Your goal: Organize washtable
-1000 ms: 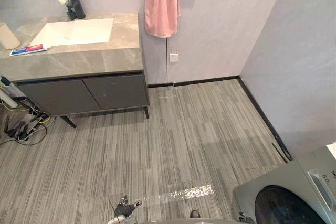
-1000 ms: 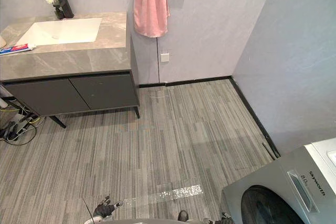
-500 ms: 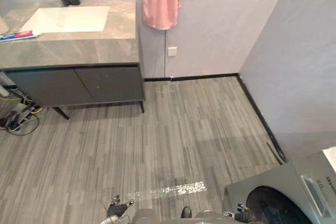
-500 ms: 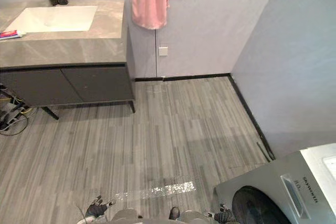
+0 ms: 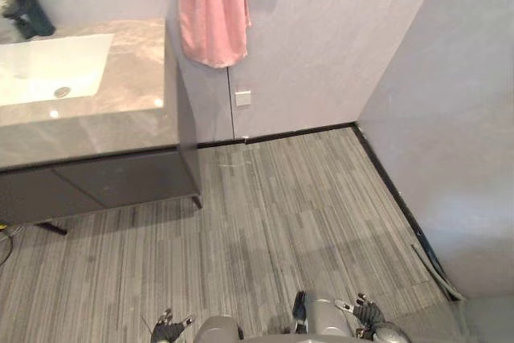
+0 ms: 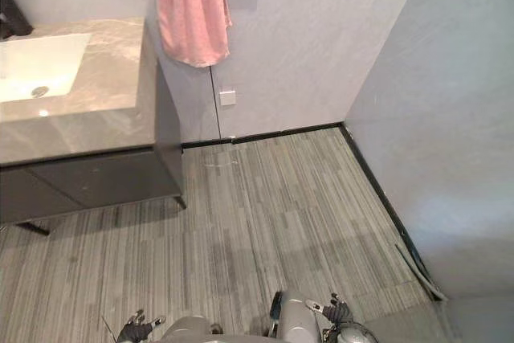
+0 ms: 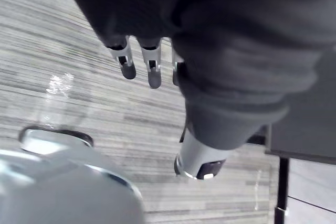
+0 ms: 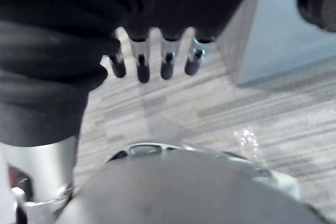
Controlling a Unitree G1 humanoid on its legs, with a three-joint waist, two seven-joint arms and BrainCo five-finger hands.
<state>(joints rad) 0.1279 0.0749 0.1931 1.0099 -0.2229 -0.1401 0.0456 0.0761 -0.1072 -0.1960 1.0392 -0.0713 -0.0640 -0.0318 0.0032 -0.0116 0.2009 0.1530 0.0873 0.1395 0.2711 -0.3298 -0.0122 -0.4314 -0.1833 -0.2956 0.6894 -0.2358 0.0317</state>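
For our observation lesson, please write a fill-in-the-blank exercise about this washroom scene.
1. The hanging towel is ____ in colour.
2. The basin sunk into the grey countertop is ____.
3. The wall socket sits ____ the towel.
4. The left hand and right hand hang open above the striped ____.
Missing words: pink; white; below; floor.
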